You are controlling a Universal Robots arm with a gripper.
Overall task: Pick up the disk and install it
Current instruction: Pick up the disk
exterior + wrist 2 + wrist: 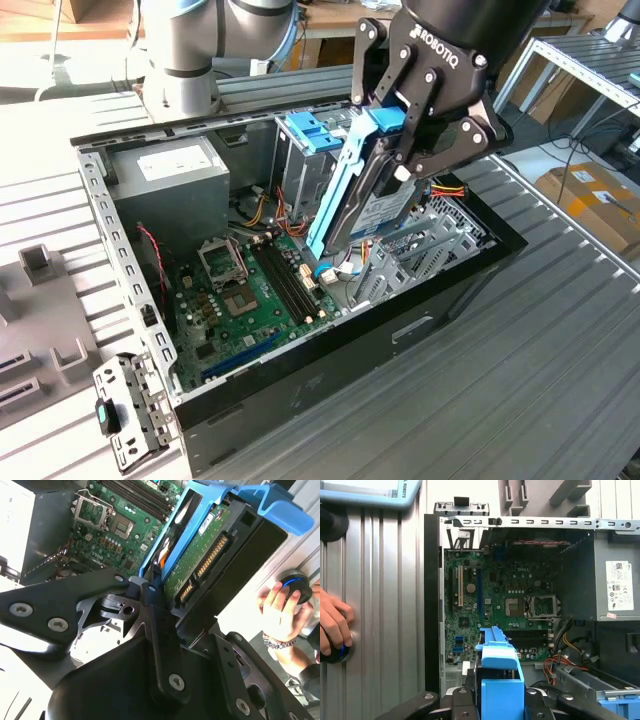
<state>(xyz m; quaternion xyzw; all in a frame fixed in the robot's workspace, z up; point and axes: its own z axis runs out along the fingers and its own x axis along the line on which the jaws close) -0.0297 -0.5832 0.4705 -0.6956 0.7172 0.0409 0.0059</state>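
The grey ridged metal counter point(540, 380) holds an open black computer box point(330, 375) with a green circuit board point(240, 300) inside. Above the box, the black claw point(408, 150) is squeezed tight on the flat silver disk point(388, 208), which sits in a bright blue plastic frame point(345, 180). The disk hangs tilted in the air, its low end over the green board. Farther back, a grey boxy power supply point(170, 175) sits in the box's corner.
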